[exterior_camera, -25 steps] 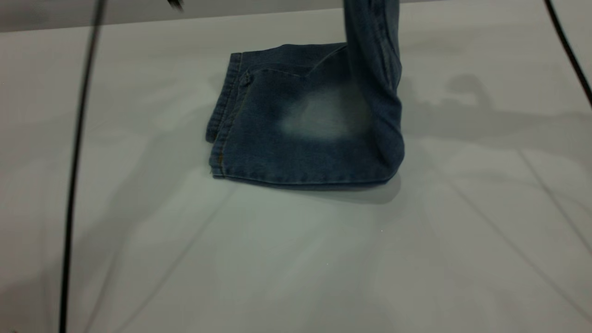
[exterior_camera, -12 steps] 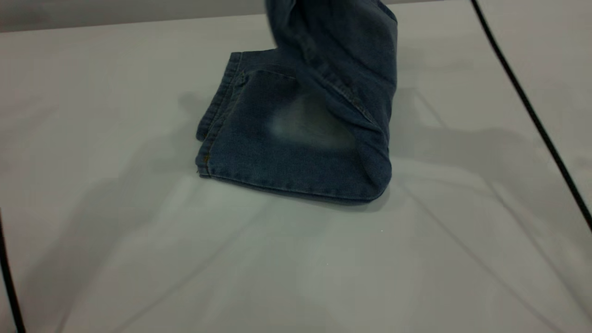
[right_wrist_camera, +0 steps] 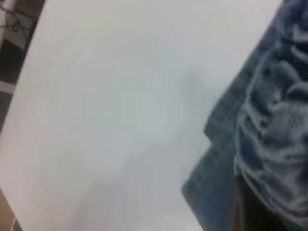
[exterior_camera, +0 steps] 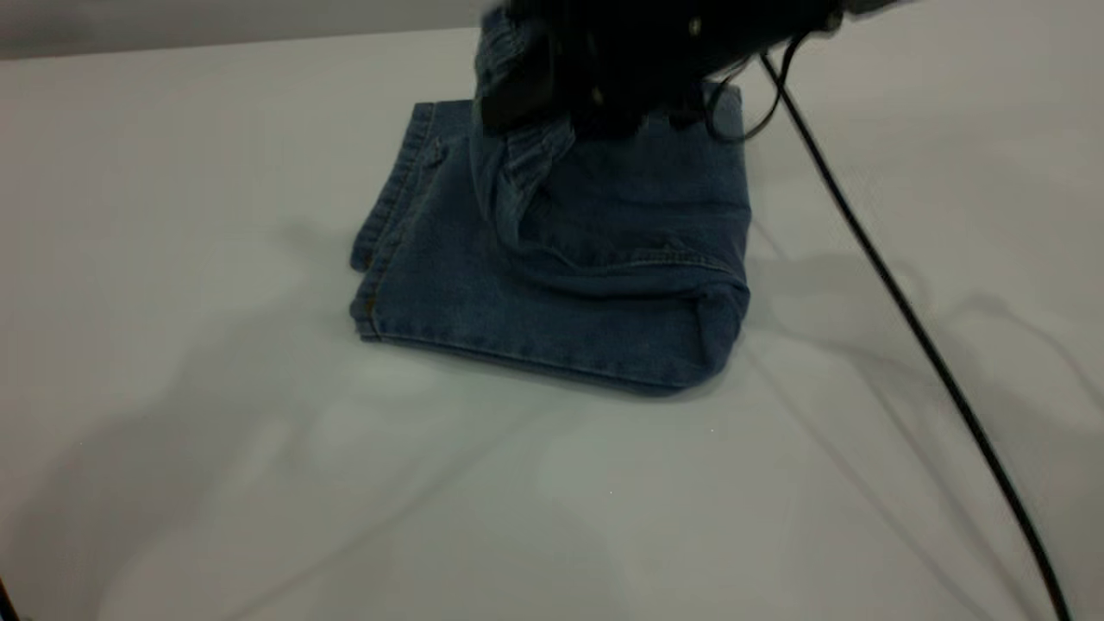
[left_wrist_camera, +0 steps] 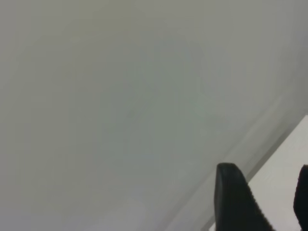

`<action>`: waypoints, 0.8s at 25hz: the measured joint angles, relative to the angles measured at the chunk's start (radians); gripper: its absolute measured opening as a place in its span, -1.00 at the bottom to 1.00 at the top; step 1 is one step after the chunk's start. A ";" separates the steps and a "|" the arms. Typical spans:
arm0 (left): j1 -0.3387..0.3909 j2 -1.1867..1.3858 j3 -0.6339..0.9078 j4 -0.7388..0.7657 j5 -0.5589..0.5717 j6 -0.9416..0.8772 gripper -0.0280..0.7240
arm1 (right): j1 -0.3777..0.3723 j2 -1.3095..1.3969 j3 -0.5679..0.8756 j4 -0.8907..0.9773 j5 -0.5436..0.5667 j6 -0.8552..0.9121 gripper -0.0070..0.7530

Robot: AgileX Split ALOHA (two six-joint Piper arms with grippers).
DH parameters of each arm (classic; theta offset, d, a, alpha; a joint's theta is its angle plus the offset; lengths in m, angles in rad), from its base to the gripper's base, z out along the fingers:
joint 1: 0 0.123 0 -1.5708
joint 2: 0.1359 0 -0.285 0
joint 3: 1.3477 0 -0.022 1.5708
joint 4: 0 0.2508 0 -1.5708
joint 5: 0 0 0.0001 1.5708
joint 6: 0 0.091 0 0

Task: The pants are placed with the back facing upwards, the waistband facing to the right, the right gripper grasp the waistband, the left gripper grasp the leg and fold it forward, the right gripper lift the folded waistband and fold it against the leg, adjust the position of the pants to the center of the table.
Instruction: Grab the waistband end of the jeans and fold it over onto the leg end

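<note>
The waistband (exterior_camera: 517, 164), hanging high a second ago, is now carried over and draped onto the leg (exterior_camera: 448, 293), so the second fold is nearly laid. The right pincer (exterior_camera: 595, 95) still grips it above the pants (exterior_camera: 595, 259) at the bench's (exterior_camera: 216, 431) far middle. The left pincer (left_wrist_camera: 262, 202) is away, gaping and empty.

Folded blue denim pants (exterior_camera: 552, 285) on white table (exterior_camera: 216, 431), ruffled waistband (exterior_camera: 517, 164) draped over
</note>
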 joint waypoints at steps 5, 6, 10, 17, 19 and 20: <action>0.000 0.002 0.000 -0.002 0.004 0.000 -0.11 | 0.000 0.040 -0.038 -0.003 0.052 0.000 -0.73; 0.000 0.002 0.000 -0.002 0.004 0.000 -0.11 | 0.000 0.040 -0.046 -0.004 0.050 0.001 -0.73; 0.000 0.002 0.000 -0.002 0.020 -0.002 -0.11 | 0.000 0.040 -0.087 -0.005 0.039 0.000 -0.71; 0.000 0.002 0.000 -0.003 0.026 -0.002 -0.11 | 0.010 0.040 -0.127 -0.004 0.067 -0.009 -0.07; 0.000 0.002 0.000 -0.003 0.026 -0.002 -0.11 | 0.012 0.040 -0.127 -0.002 0.045 -0.009 0.16; 0.000 0.002 0.000 -0.003 0.026 -0.002 -0.11 | 0.012 0.040 -0.127 -0.002 0.038 -0.009 0.26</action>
